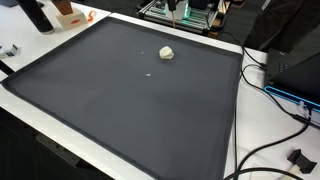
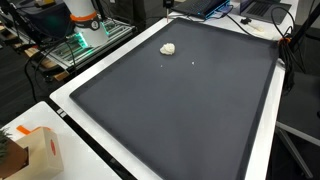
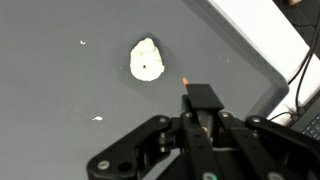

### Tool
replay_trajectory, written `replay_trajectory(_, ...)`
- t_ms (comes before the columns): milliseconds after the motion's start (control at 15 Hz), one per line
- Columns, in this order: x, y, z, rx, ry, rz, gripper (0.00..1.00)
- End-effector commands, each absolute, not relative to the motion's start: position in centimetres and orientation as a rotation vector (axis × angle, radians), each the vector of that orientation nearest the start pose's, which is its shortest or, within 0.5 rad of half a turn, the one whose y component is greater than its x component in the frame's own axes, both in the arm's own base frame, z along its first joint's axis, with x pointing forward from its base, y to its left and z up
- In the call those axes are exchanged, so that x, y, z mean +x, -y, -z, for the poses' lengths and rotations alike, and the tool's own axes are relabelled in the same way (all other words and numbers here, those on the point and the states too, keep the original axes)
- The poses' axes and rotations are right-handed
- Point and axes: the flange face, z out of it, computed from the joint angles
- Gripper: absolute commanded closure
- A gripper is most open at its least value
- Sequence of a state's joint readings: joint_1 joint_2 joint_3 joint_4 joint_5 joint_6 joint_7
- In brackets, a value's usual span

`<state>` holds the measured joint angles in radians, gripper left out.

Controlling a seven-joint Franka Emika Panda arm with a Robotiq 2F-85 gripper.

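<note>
In the wrist view, the jaws are nearly closed, angled downward.

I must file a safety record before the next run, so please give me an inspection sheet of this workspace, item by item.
Surface: dark grey mat, flat, on a white table.
Job's things: white crumpled lump lying on the mat, ahead of the claw and apart from it.
Clutter: small white crumbs on the mat near the lump.
Grippers: claw above the mat in the wrist view; a thin orange tip shows at its front; the jaws are nearly closed.
Cables: black cables beside the table, off the mat.
Surroundings: cream box at a table corner; rack with green lights.
</note>
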<state>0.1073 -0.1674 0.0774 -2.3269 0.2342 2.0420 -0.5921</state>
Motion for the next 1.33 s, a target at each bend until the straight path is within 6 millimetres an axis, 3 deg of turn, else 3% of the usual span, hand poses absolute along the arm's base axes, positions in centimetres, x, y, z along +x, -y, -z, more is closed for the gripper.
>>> replay_trajectory(0, 45.8, -10.1, -40.2, -2.775, 0.958, -0.114, 0.87)
replay_trajectory(267, 45.6, -10.3, -40.6, -2.777, 0.97, -0.108, 0.87)
replay_trajectory(333, 45.6, -10.3, -40.6, -2.777, 0.97, -0.108, 0.97)
replay_trajectory(400, 45.8, -10.3, -40.5, -2.783, 0.955, -0.108, 0.97)
replay_trajectory(933, 49.3, -9.6, -40.1, -3.026, 0.437, 0.262, 0.97)
replay_trajectory(1267, 50.1, -9.0, -38.8, -3.208, 0.142, 0.28, 0.97)
